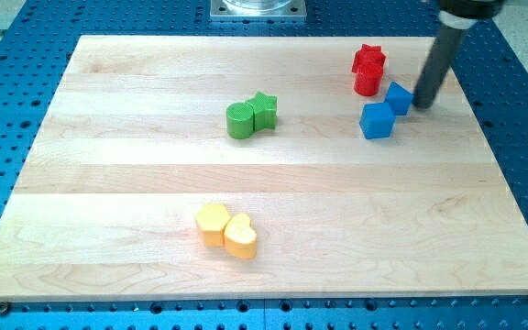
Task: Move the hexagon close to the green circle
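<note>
The yellow hexagon sits near the surface's bottom edge, touching a yellow heart. The green circle lies mid-surface against a green star. My tip, no grasping hand, rests beside the blue blocks near the top-right corner.

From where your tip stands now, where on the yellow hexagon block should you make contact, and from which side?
I can only push: set my tip against the yellow hexagon block, on its edge facing the view's bottom, coming from its lower left. The green circle block lies toward the view's top, and the yellow heart block crowds the hexagon's lower right.
</note>
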Tool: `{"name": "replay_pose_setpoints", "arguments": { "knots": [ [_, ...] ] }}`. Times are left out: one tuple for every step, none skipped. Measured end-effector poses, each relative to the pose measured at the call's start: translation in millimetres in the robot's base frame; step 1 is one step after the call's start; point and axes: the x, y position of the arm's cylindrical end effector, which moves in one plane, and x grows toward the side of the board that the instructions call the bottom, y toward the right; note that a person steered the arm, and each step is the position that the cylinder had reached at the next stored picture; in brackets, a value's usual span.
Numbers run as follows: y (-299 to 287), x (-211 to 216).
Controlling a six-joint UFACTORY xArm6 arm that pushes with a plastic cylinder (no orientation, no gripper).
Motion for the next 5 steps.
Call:
{"name": "replay_pose_setpoints", "arguments": {
  "knots": [
    [-26, 5],
    [16, 13],
    [29, 52],
    [-6, 117],
    [-109, 173]
  ]
}}
